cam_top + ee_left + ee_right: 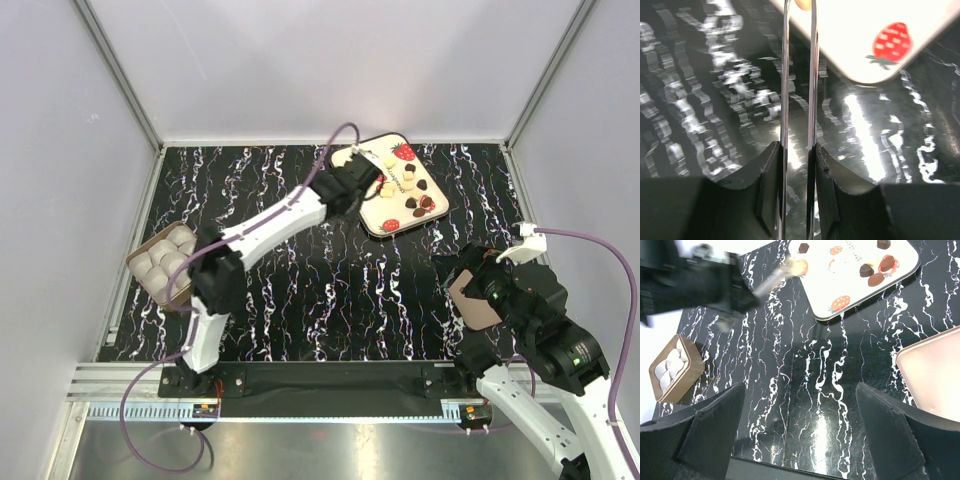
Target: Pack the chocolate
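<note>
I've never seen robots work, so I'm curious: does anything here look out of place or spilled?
Nothing looks spilled or broken. The strawberry tray lies at an angle to the table's edges, and the brown lid sits by the right arm, far from the box at the left.

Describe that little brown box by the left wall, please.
The brown box is a small rounded rectangle with shiny coppery walls, lid off. A white moulded insert of round cups fills it, and all look empty. It rests flat at the left edge of the black marbled table, partly hidden by the left arm; contact unclear.
</note>
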### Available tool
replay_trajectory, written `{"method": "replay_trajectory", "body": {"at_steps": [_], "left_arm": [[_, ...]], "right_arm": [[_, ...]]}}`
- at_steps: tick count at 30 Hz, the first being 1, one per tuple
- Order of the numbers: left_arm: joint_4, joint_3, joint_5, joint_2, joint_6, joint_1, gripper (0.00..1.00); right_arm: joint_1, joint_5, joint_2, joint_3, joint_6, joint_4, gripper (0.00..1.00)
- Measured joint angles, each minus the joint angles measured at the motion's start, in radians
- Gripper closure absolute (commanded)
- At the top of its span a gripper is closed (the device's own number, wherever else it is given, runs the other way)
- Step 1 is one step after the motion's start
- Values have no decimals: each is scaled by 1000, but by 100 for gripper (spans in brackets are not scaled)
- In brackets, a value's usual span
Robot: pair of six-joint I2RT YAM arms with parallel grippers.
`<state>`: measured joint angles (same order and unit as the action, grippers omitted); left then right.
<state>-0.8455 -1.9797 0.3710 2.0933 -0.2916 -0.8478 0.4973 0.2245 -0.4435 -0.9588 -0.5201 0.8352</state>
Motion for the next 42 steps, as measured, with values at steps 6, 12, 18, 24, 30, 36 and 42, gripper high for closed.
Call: {"method": "replay_trajectory", "body": {"at_steps": [6, 12, 18, 24, 30, 36, 42], "left_arm": [[-23, 169, 49, -245, -18, 107, 66], [-82, 397, 112, -520, -59, 229, 66], [-167, 614, 136, -758, -118, 402, 66], [-216, 727, 133, -941, -132, 604, 66], [-215, 794, 117, -972, -132, 719, 66], [-206, 826, 99, -972, -127, 747, 66], [-176, 867, 85, -972, -122, 763, 66]], "right_arm": [[0, -11, 0, 12, 0, -14, 0], [0, -55, 0, 40, 0, -40, 0], [0, -98, 8, 58, 2, -55, 0], [0, -137, 8, 64, 14, -66, 0], [0, -159, 9, 64, 21, -74, 0], [0, -163, 24, 64, 21, -75, 0], [0, -164, 26, 64, 20, -76, 0]]}}
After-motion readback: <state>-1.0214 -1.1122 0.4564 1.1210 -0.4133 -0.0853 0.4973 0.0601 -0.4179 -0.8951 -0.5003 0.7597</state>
